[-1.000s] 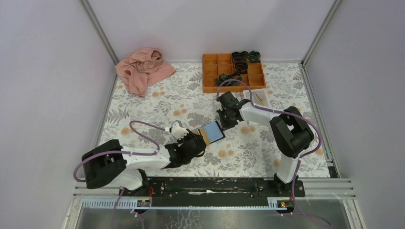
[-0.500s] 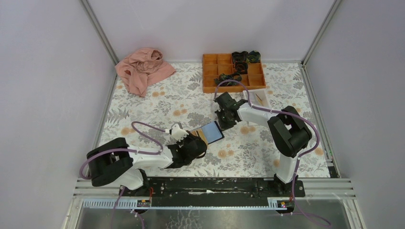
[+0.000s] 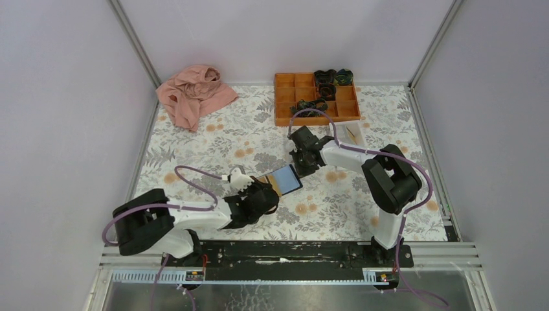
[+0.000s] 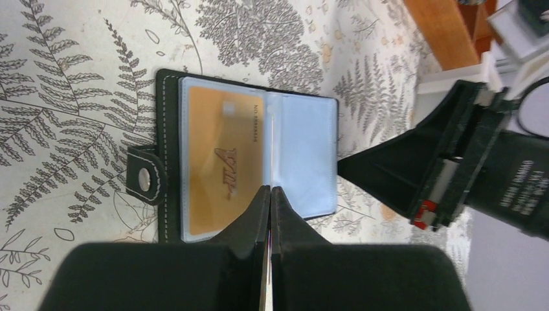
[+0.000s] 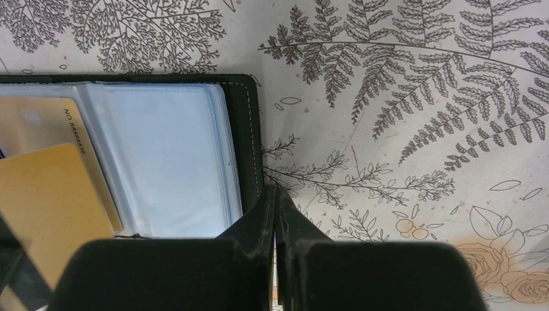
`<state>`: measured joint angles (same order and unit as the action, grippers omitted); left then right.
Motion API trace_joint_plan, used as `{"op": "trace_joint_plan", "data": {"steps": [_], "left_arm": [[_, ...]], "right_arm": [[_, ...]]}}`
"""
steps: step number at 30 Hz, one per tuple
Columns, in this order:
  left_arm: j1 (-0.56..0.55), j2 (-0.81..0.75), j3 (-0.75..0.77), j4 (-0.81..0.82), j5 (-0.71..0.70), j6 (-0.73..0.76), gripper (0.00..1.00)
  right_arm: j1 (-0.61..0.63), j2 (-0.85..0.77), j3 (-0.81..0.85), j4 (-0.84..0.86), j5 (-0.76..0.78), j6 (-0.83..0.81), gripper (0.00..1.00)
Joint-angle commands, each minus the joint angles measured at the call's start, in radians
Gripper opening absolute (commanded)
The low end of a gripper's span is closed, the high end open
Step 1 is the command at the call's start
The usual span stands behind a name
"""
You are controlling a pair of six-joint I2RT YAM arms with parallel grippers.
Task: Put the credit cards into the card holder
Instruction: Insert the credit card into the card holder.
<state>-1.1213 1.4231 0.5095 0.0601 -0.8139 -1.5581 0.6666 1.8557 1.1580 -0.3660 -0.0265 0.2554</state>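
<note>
The black card holder lies open on the floral cloth, its light-blue pockets facing up. One orange-yellow credit card sits in its left pocket. My left gripper is shut on a second credit card, seen edge-on in the left wrist view. In the right wrist view that held card hangs tilted over the holder's left side. My right gripper is shut, its tips at the holder's black right edge. In the top view the left gripper and the right gripper flank the holder.
An orange compartment tray with dark items stands at the back. A small white tray lies just behind the right arm. A pink cloth is bunched at the back left. Metal frame posts border the mat.
The right gripper and the holder have shifted slightly left. The left arm has shifted a little but still holds the card at the holder.
</note>
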Motion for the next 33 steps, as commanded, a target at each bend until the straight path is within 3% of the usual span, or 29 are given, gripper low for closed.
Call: {"op": "trace_joint_plan", "data": {"steps": [1,33], "left_arm": [[-0.005,-0.087,-0.031,-0.033,-0.066,-0.014,0.0],[0.02,-0.024,-0.033,0.092,-0.078,0.01,0.0]], "right_arm": [[0.019,0.022,-0.009,0.015,0.007,-0.001,0.0],[0.042,0.04,-0.026,0.04,0.005,0.014,0.0]]}}
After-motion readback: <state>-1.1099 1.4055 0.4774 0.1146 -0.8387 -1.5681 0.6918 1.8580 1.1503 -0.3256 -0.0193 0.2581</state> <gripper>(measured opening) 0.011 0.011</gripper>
